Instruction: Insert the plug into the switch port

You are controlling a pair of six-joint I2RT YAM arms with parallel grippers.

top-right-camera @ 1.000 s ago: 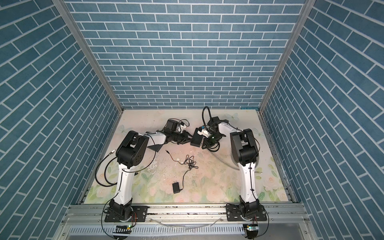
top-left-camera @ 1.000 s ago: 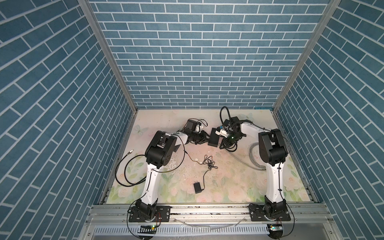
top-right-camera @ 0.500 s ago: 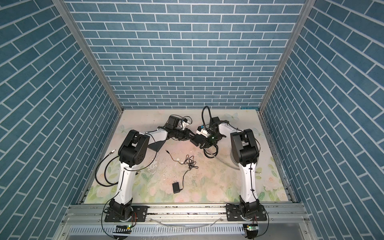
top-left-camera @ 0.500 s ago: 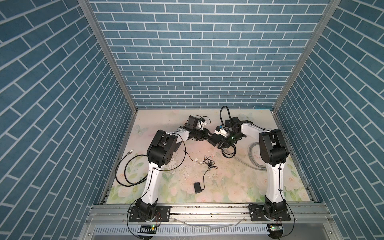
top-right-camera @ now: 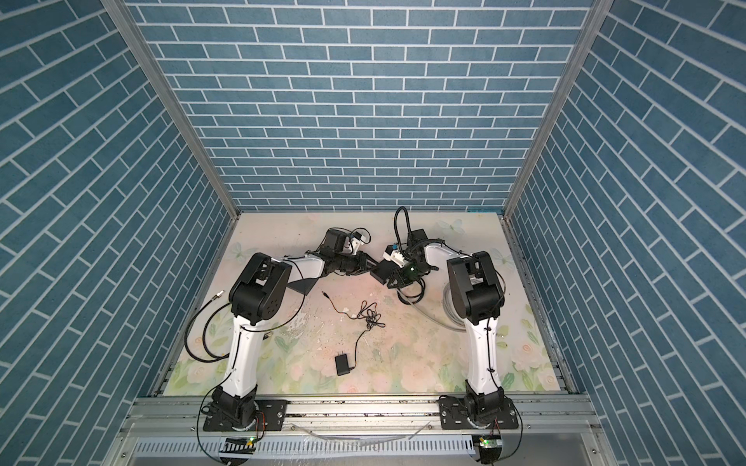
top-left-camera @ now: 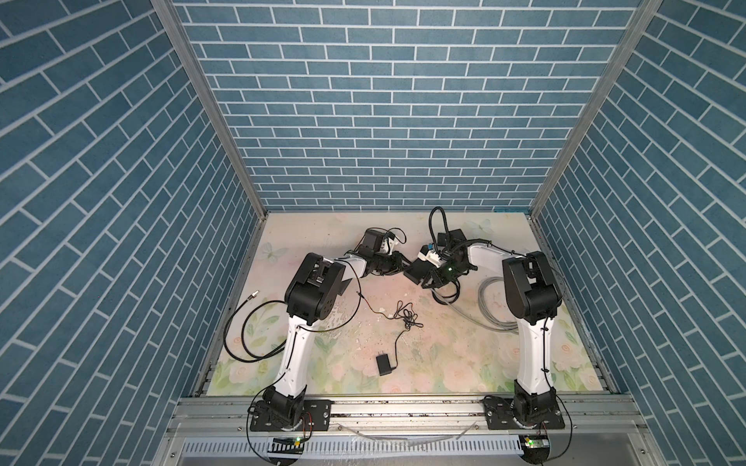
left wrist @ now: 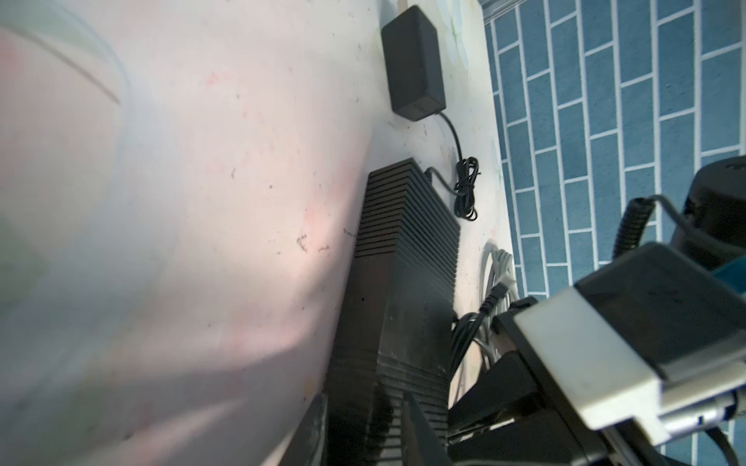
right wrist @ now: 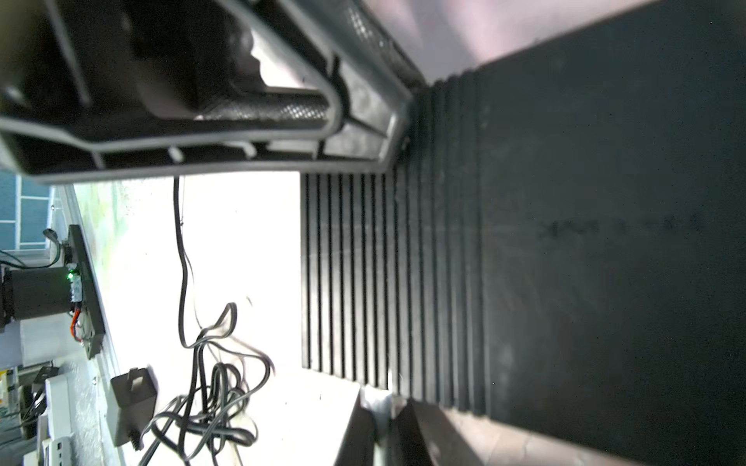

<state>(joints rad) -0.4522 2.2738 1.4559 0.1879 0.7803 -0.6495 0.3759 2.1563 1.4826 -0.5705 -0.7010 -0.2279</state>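
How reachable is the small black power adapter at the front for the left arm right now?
Probably yes: the power adapter lies uncovered on the table near that arm's base. But the left gripper seems closed on the switch and must let go first.

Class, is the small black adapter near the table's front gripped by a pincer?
No, the adapter lies loose on the table, only its own cord attached.

The switch (right wrist: 565, 242) runs off the right wrist view's edge, its embossed lettering too blurred to read; in both top views it is too small to show detail.
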